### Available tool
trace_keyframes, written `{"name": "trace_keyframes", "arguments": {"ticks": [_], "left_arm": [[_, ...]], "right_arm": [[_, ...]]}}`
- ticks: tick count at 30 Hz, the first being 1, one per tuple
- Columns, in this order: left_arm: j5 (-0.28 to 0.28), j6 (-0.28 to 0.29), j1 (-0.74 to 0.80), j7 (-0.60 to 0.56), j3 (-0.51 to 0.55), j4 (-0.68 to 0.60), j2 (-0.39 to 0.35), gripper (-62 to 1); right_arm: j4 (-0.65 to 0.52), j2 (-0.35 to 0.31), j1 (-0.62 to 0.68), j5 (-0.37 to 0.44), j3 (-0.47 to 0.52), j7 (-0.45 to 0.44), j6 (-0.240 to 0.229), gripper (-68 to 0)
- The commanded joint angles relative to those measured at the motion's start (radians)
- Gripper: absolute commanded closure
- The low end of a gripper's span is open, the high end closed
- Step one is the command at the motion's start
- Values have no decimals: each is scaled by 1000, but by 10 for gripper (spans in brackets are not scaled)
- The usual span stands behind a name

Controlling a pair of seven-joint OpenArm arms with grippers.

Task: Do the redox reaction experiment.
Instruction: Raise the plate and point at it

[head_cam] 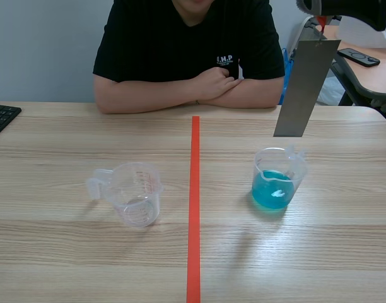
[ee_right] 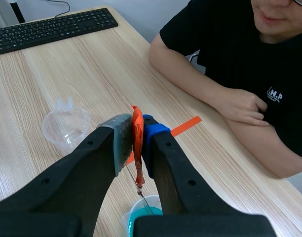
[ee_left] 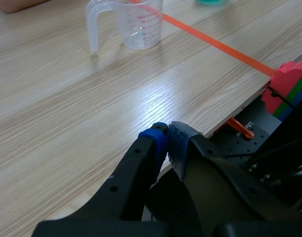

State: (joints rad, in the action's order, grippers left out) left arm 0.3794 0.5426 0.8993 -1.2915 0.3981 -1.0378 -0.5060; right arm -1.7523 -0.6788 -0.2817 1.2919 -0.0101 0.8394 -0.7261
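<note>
The right gripper (head_cam: 318,12) sits in the upper right corner of the scene view, pinching a small orange tag (head_cam: 319,25). A grey metal strip (head_cam: 306,88) hangs from the tag. The strip tilts a little, and its lower end is above and slightly behind the cup of blue liquid (head_cam: 287,165), clear of the rim. That cup stands right of the red tape line (head_cam: 194,208). An empty measuring cup (head_cam: 136,192) stands left of the line, well apart from it. A person (head_cam: 187,50) leans on folded arms at the top of the frame, and a keyboard (head_cam: 0,117) shows at the left edge.

In the left wrist view, the left gripper (ee_left: 167,140) has its pads pressed together on nothing. It hangs over the near edge of the table (ee_left: 67,108), with the empty measuring cup far ahead of it.

In the right wrist view, the pads clamp the orange tag flat between them. The strip shows only as a thin edge below the fingers, pointing down at the blue liquid directly beneath.

The strip looks stiff, thin and light. Because it hangs from a soft tag, it will likely swing with any quick move, so a slow, straight descent suits it. The tag is the sensible place to hold, since it keeps the fingers out of the liquid. The cup looks like light plastic and could tip if the strip knocks its rim.
</note>
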Motion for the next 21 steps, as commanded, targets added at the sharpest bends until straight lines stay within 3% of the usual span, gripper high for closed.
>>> {"name": "trace_keyframes", "arguments": {"ticks": [1,6,10,15,21], "left_arm": [[-43,10,-21,-21,8,-4,-37,-29],[-99,89,-89,-18,7,-4,-119,-29],[-100,153,-182,-11,3,-4,-183,-29],[-100,153,-353,67,-53,-4,-249,-27],[-100,153,-618,178,-217,-4,-282,-27]], "right_arm": [[-9,-16,-14,25,14,-14,0,-15],[-9,-16,-14,25,14,-14,0,-15],[-9,-16,-14,25,14,-14,0,-15],[-9,-16,-14,25,14,-14,0,-15],[-9,-16,-14,25,14,-14,0,-15]]}}
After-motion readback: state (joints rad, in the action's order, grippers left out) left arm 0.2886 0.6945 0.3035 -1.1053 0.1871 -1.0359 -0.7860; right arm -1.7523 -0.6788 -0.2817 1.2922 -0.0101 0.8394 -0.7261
